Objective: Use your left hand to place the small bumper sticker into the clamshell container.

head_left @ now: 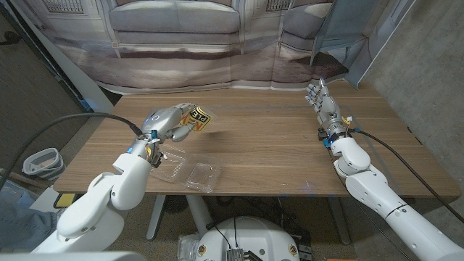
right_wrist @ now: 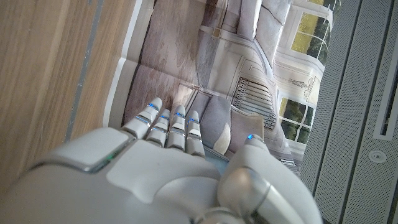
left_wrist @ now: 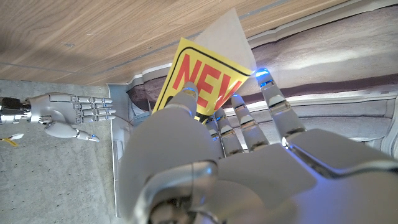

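Left robot hand [head_left: 168,122] pinches yellow bumper sticker [head_left: 199,118] left of centre; clear clamshell container [head_left: 187,171] open, empty, lower left on surface [head_left: 275,152]; right robot hand [head_left: 321,101] spread.

Inventory count:
- yellow rectangular bumper sticker with red lettering [head_left: 200,118]: 1
- clear plastic clamshell container, lying open [head_left: 190,174]: 1
- wooden table [head_left: 268,156]: 1
- silver robot hands: 2, left hand [head_left: 167,122], right hand [head_left: 320,99]

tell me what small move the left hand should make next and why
Probably carry the sticker back toward the robot and lower it. The left hand holds the yellow bumper sticker above the table, while the open clear clamshell container lies nearer the table's front edge, so the sticker is not yet over it.
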Controlling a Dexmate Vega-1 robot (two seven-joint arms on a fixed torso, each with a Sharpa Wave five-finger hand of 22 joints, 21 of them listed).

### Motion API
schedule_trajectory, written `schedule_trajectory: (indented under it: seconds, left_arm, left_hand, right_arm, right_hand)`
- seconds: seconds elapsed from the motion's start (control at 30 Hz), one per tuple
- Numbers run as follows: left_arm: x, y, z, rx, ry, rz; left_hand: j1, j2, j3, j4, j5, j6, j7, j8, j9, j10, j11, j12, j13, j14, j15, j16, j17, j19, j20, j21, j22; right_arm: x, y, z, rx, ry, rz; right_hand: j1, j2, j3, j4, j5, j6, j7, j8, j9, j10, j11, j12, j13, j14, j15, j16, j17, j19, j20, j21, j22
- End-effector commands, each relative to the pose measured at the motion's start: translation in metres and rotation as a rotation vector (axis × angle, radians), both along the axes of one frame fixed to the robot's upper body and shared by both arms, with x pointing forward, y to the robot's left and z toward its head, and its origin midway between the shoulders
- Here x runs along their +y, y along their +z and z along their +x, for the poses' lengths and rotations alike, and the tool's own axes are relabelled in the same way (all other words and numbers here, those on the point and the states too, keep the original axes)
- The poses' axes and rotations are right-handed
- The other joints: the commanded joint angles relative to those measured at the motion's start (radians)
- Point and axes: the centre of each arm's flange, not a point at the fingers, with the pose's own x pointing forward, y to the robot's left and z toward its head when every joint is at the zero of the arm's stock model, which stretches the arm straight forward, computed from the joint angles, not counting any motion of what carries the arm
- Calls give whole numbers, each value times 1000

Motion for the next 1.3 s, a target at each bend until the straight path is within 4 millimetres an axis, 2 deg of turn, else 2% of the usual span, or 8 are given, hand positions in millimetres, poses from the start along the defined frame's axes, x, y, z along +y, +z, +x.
schedule_trajectory:
  seconds: [0.03, 0.3, 0.5, 0.83, 0.97, 1.1, 1.3]
  left_arm:
    - [-3, -7, -14, 8, 8, 3]
    - [-2, -10, -22, 10, 12, -5]
    - [-1, -11, -27, 5, 2, -6]
    - [-3, -8, -34, -19, 5, 9]
    - [-3, -9, -35, -13, 7, 10]
    - [-2, -9, -36, -9, 10, 9]
    - [-1, -9, -38, -11, 11, 9]
  left_hand:
    - [-7, -1, 5, -2, -1, 8, 4, -2, 2, 8, -1, -3, 4, -1, -30, -5, 0, -1, 0, -2, 2]
    - [-6, 0, 7, -4, 0, 16, 7, 0, 2, 10, 1, -3, 4, -1, -30, -6, 0, -1, 1, -3, 2]
    - [1, 4, 13, -8, 2, 25, 12, 3, 2, 16, 4, -1, 4, 7, -30, -3, 0, 11, -11, 1, 2]
    - [25, 12, 31, -24, 6, 42, 24, 7, 2, 42, 11, 6, 4, 37, -32, 6, -1, 44, -58, 10, 0]
    - [28, 13, 34, -27, 6, 46, 27, 8, 3, 49, 6, 7, 4, 43, -33, 7, 0, 49, -63, 12, 0]
    - [42, 19, 44, -34, 8, 64, 33, 13, 3, 61, 9, 10, 4, 61, -36, 12, 1, 65, -82, 16, -1]
    - [62, 26, 60, -44, 9, 81, 39, 18, 3, 78, 17, 13, 5, 80, -36, 17, 2, 78, -95, 19, -1]
  right_arm:
    - [-1, -2, -1, 0, 6, 8]
    - [-1, -4, 0, -1, 10, 8]
    - [0, -4, -1, -7, 14, 10]
    - [0, -3, -4, -20, 14, 8]
    - [0, -2, -5, -21, 13, 14]
    - [2, -2, -4, -21, 18, 9]
    - [4, -1, -3, -24, 22, 2]
  right_hand:
    - [8, 6, -1, -6, -2, 6, 0, 1, 3, 8, -2, -1, 6, 10, 2, -2, 2, 11, 2, -2, 4]
    - [8, 6, -1, -6, -2, 6, -2, 1, 3, 8, -3, -1, 6, 10, 2, -2, 2, 11, 1, -2, 4]
    - [8, 6, -1, -6, -2, 7, -1, 2, 3, 10, -2, 0, 6, 10, 2, -2, 2, 11, 2, -2, 4]
    - [9, 6, -2, -7, -2, 7, 0, 1, 3, 8, -3, -1, 6, 10, 3, -2, 2, 11, 2, -2, 4]
    - [9, 5, -2, -7, -2, 6, 0, 1, 3, 8, -3, -1, 6, 10, 3, -2, 2, 11, 2, -2, 4]
    - [9, 5, -2, -7, -2, 7, 0, 1, 3, 8, -3, -1, 6, 10, 3, -2, 2, 12, 2, -2, 4]
    - [9, 5, -2, -7, -2, 7, -1, 1, 3, 8, -4, -1, 6, 10, 3, -2, 2, 11, 2, -2, 4]
